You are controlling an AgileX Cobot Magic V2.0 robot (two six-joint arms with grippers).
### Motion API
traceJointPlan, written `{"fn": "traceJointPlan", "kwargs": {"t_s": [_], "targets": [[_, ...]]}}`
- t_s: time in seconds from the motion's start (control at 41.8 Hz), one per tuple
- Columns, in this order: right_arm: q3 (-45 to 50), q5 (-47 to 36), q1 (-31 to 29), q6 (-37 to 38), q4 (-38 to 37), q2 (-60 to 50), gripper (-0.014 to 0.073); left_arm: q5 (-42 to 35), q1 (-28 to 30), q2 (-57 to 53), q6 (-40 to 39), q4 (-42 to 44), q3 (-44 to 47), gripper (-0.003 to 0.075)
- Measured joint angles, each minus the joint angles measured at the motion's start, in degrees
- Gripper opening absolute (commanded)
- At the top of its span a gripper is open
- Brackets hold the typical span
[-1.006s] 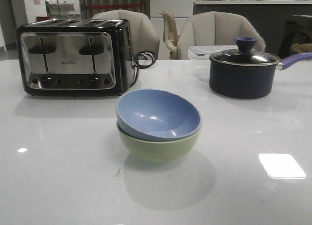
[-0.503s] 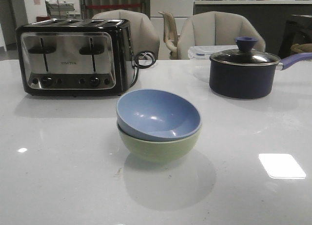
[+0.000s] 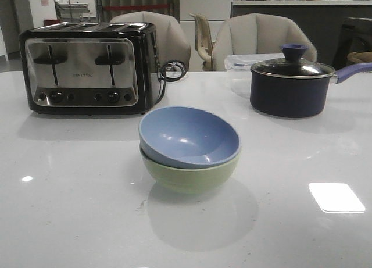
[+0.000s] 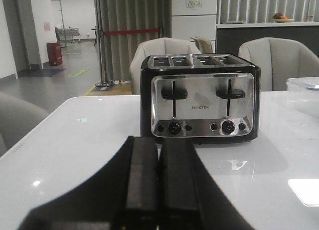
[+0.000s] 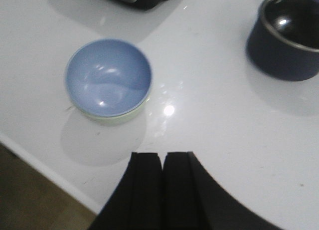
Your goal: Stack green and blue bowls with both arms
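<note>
Chrome and black toaster (image 3: 87, 67): stands at the far left of the white table (image 3: 70, 210), cord trailing off its right side, well apart from the bowls.

Left gripper (image 4: 158, 190): seen only in its own wrist view, where the two dark pads lie pressed together with nothing between them; it faces the toaster from low over the table.

Blue bowl (image 3: 189, 136): sits nested inside the green one at the table's middle, tilted a little so its far rim rides higher than the near rim.

Green bowl (image 3: 189, 175): rests upright on the table under the blue bowl, only its outer wall and a strip of rim showing.

Stack: judged done, since one bowl already lies in the other and neither arm touches them.

Handling: both bowls look glossy, rigid and fairly light; likely ceramic or hard plastic, so probably chippable if knocked. The curved walls offer little purchase, so the rim is the place to pinch, one finger inside and one outside. The tilted blue bowl could rock or slide if nudged.

Right gripper (image 5: 162, 185): its pads are closed against each other and empty, hanging above the table with the stacked bowls and the pan both in sight below.

Navy saucepan (image 3: 289, 85): at the far right, glass lid on, handle pointing right, well apart from the bowls.
</note>
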Motion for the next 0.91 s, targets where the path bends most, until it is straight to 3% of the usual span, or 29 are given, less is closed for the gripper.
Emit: {"fn": "traceJointPlan", "kwargs": {"t_s": [0.287,0.599,0.91], "targets": [[19.74,-17.32,-10.67,0.00,0.00,-20.87,0.0036,0.00,0.00,0.00,0.00,0.00,0.00,0.0099],[38.44,-30.09,-12.99,0.00,0.00,-33.85,0.0036,0.00,0.00,0.00,0.00,0.00,0.00,0.0099],[41.35,-35.57,-15.67,0.00,0.00,-34.52,0.0036,0.00,0.00,0.00,0.00,0.00,0.00,0.0099]]}}
